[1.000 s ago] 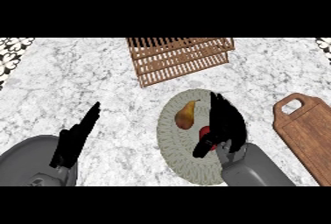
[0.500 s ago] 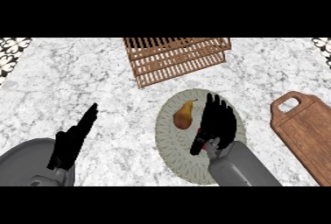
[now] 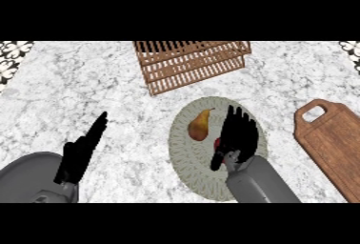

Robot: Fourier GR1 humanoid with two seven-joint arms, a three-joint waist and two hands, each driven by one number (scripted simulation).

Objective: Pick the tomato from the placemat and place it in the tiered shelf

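The right hand [image 3: 235, 136] lies flat over the placemat [image 3: 188, 164], fingers straight and holding nothing; the tomato [image 3: 218, 144] peeks out beneath them — a pear [image 3: 200, 126] just beside their tips; the left hand [image 3: 83, 151] rests open; the tiered shelf [image 3: 190, 64] sits beyond the fingertips.

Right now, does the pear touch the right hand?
Apart. The head view shows a strip of placemat between the pear and the right hand.

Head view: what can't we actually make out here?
- tomato: only a red sliver shows; the right hand covers the rest, so contact or grasp is unclear.
- placemat: its right part lies under that hand and forearm.
- cutting board: cut off by the right edge.
- tiered shelf: full height unclear from above.
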